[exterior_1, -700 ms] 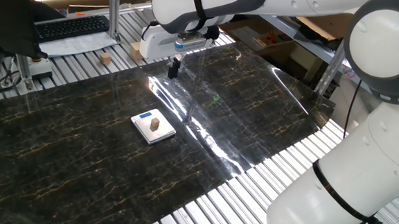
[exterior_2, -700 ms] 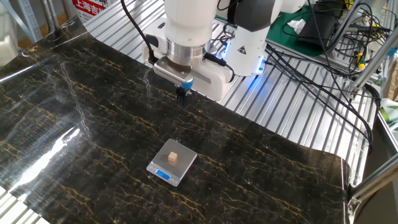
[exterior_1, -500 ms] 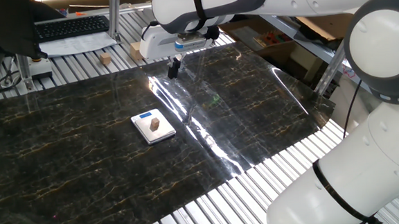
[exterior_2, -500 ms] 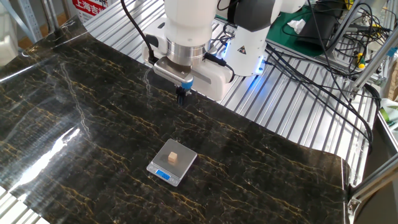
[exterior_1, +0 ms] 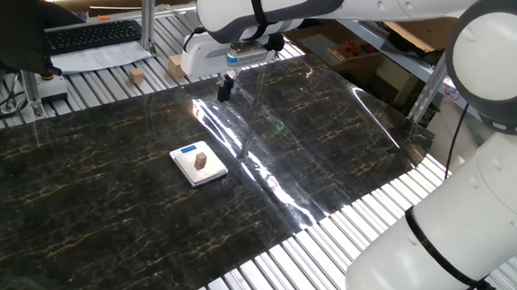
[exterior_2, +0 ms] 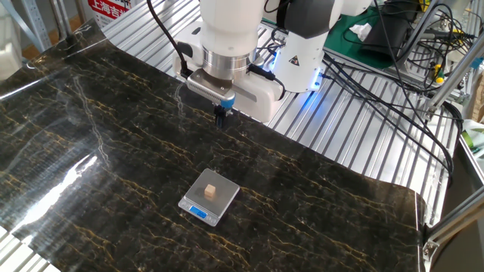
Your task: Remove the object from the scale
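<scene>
the tiny tan-brown wooden cube (exterior_1: 202, 155) sits on the small flat white-and-silver pocket scale (exterior_1: 198, 164) near the middle of the dark marbled mat (exterior_1: 110, 217), while the black two-finger gripper (exterior_1: 224, 89) hangs empty, fingers together, above the mat's far edge.

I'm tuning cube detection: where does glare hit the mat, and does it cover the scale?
One fixed view: a bright streak of glare runs just right of the scale, leaving the cube clear. The other fixed view: glare sits far left; scale evenly lit.
</scene>
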You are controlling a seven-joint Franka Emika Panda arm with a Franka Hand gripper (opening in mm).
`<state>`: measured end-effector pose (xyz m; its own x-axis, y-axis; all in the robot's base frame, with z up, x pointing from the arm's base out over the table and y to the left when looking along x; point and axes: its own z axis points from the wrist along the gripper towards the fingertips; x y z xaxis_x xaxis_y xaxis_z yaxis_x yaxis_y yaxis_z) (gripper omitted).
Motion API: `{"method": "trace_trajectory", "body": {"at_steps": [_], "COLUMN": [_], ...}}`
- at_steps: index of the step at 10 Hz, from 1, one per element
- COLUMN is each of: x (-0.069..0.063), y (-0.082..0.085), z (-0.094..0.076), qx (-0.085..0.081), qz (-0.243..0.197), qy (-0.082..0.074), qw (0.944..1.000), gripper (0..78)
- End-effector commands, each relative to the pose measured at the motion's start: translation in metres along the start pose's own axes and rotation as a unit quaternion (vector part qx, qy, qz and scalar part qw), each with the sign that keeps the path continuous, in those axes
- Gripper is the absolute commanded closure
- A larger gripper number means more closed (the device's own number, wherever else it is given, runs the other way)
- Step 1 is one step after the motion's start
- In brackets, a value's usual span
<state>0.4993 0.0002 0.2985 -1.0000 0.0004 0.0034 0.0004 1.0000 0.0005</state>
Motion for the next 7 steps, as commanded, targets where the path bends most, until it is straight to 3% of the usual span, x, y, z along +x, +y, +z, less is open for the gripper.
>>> {"method": "trace_trajectory", "body": {"at_steps": [1, 2, 7], "x": [-0.0001, 0.0, 0.0001], "y": [0.0001, 0.0003, 0.0003], "z": [-0.0002, -0.0003, -0.0002], "qx": [-0.045, -0.035, -0.043], "qz": [0.029, 0.027, 0.03], "qy": [-0.013, -0.014, -0.013], "qw": [0.9985, 0.9989, 0.9986], "gripper": [77.6, 77.6, 77.6]}}
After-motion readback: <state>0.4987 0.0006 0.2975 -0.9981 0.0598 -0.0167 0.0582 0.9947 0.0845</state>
